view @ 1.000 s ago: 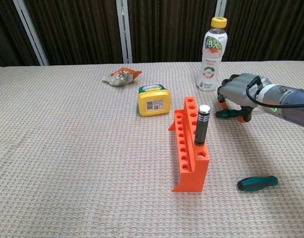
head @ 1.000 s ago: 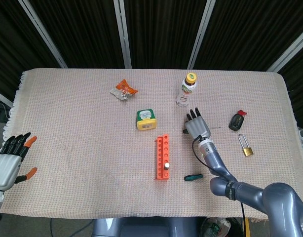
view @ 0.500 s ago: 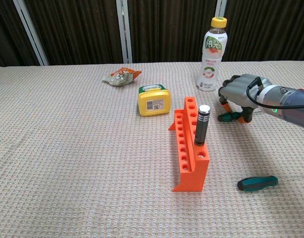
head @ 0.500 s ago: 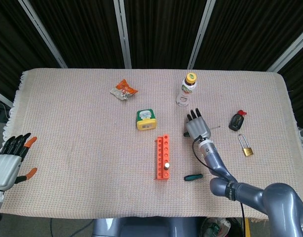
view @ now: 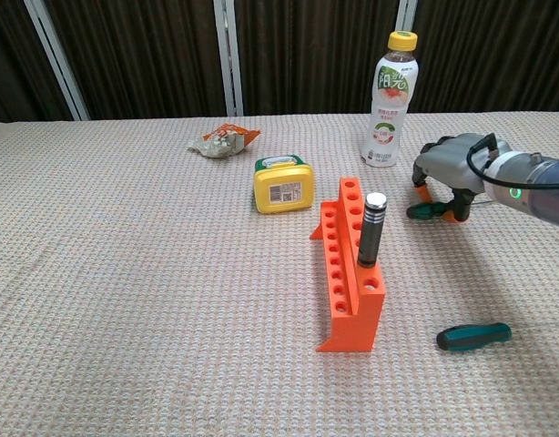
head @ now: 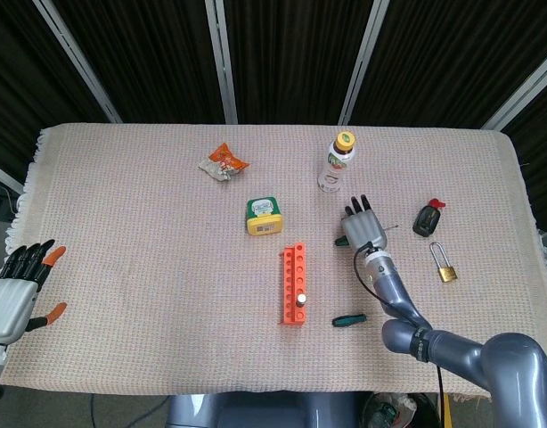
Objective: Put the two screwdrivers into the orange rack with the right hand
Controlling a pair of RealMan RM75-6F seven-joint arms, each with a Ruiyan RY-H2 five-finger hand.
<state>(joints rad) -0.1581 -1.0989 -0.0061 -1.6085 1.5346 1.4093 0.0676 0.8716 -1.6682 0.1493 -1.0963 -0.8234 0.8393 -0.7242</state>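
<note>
The orange rack (view: 350, 269) stands near the middle of the table (head: 122, 223), a bit toward the front edge. One tool (view: 370, 229) with a black grip and a silver top already stands upright in a hole at the front end of the rack. It does not look like one of the two screwdrivers, so I think none of the job is done yet.

A green screwdriver (view: 473, 337) lies flat on the cloth, just to the right of the rack and close to the front edge. Nothing touches it.

The right hand (view: 454, 168) is farther back, on the right side of the table, near the bottle (view: 387, 100). Its fingers curl down over another small green thing (view: 423, 210) on the cloth. The fingers look like they are around it, but I cannot tell if the hand really holds it or only covers it. That thing may be a second green screwdriver.

The left hand (head: 13, 290) waits by the front left corner with its fingers spread and nothing in it.

What is left, I think: the right hand must get a firm hold on a green screwdriver, lift it, carry it to the rack and drop it tip down into a free hole, then do the same with the other one.
</note>
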